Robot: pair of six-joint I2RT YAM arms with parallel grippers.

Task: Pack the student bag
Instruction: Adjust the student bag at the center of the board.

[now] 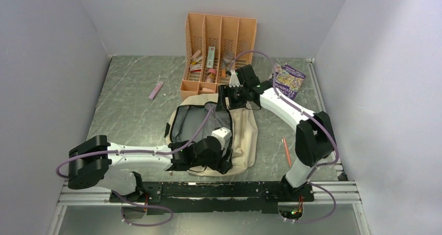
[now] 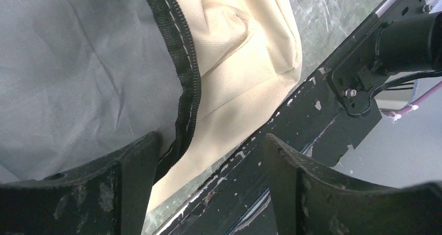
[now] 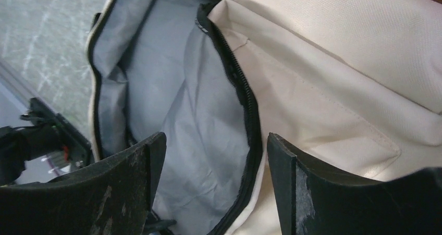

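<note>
The left gripper (image 2: pixel 211 141), jaws spread wide and empty, straddles the black zipper trim (image 2: pixel 188 84) at the near end of the student bag (image 1: pixel 244 133); the right gripper (image 3: pixel 215 141), equally spread and empty, hovers at its far end. The bag lies unzipped mid-table (image 1: pixel 130 115)

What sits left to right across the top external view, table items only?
Pink stick → orange desk organiser → purple booklet. Left out: student bag shares the organiser's span, orange pencil shares the booklet's.

White arms (image 1: pixel 140 159) w/ blk joints (image 1: pixel 88 164), purple cables (image 1: pixel 253 51).
</note>
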